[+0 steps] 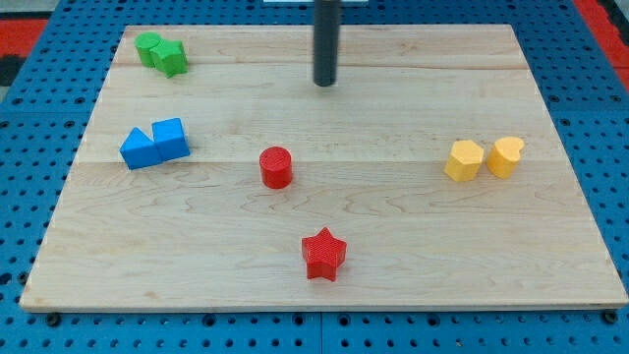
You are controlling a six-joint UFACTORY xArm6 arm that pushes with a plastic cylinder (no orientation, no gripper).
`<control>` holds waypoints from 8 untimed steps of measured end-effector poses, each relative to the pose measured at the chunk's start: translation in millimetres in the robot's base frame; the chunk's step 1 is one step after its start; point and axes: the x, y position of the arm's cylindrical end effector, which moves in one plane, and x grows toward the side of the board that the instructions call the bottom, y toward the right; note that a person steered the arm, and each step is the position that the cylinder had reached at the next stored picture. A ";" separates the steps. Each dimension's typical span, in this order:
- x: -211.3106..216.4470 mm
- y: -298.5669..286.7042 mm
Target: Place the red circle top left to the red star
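Your tip (pixel 325 84) holds nothing; it touches no block. The red circle (pixel 276 167) sits below-left of it, already upper-left of the red star (pixel 323 254), so little pushing seems needed.

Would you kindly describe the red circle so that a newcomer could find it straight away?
Start at the wooden board and go just left of its middle. The red circle stands alone there, below my tip and up-left of the red star. It is the only round red block; the star has points.
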 end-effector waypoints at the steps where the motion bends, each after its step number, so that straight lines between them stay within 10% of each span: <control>1: 38.2 -45.6; 4: 137.9 -19.9; 8: 150.4 -47.6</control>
